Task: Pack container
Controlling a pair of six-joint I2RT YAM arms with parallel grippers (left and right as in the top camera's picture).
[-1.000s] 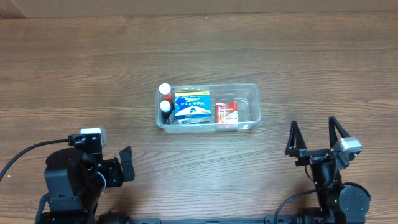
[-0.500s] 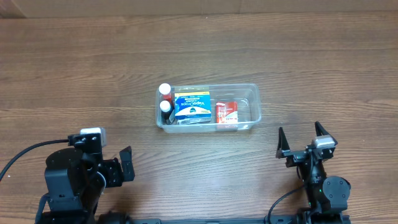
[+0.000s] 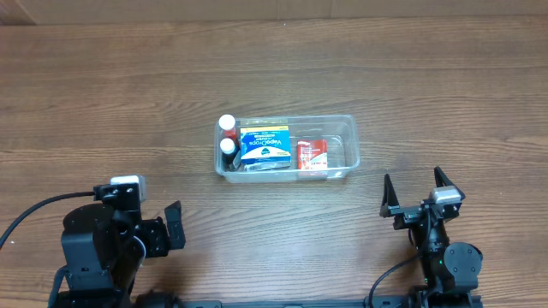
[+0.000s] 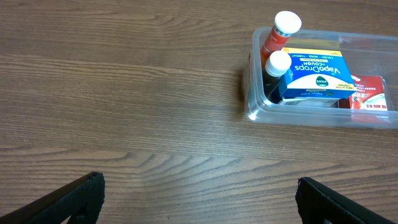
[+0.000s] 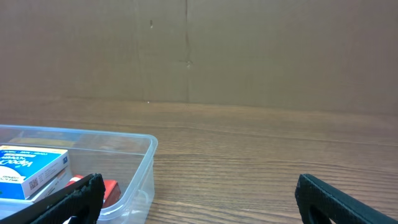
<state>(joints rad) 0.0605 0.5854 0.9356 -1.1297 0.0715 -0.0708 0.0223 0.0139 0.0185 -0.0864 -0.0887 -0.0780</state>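
The clear plastic container (image 3: 349,130) sits at the table's middle. It holds a blue-and-white VapoDrops box (image 3: 264,145), a red packet (image 3: 312,154) and two white-capped bottles (image 3: 227,135) at its left end. It also shows in the left wrist view (image 4: 260,111) and the right wrist view (image 5: 144,163). My left gripper (image 3: 174,226) is open and empty at the lower left, well away from the container. My right gripper (image 3: 417,194) is open and empty at the lower right, a little below and right of the container.
A brown cardboard wall (image 5: 199,50) stands behind the far table edge. The wooden tabletop (image 3: 120,103) surrounds the container on all sides.
My right arm pulled back toward the front edge and shifted left between the earliest frame and the middle one. It has held still since. The left arm has not moved.
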